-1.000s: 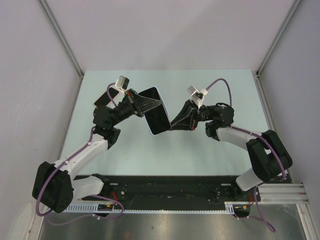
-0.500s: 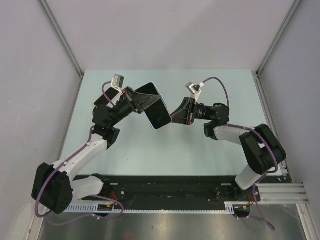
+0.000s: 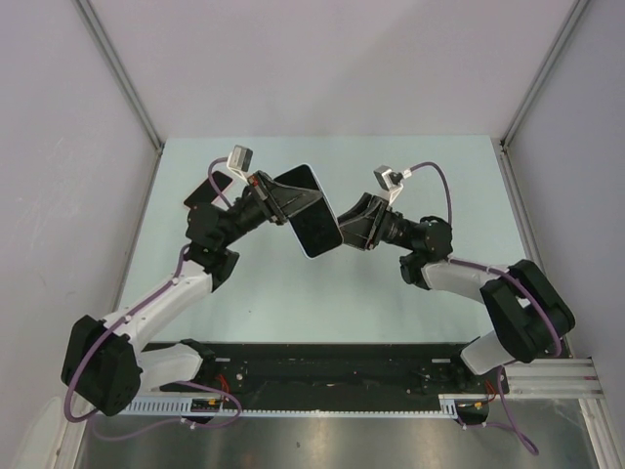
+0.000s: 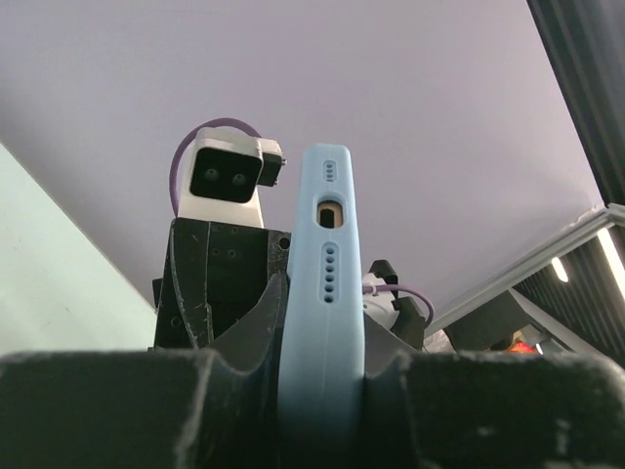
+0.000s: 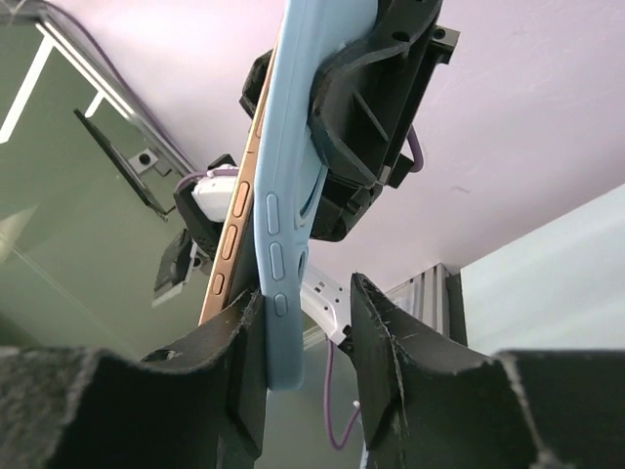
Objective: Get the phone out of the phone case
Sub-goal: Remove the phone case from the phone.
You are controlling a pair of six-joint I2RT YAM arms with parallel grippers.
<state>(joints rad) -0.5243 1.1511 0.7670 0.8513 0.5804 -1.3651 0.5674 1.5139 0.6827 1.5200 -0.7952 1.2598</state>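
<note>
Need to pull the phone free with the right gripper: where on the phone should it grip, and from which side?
Probably the phone by its gold, buttoned side edge, which already stands out of the blue phone case. Come in at the free end, opposite the left gripper that clamps the case, so the pull runs away from that hold.

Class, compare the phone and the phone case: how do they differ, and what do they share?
The phone case is light blue; the phone has a gold edge. The left gripper clamps the phone case; the phone's edge stands out of it along one side. Both are held off the table.
</note>
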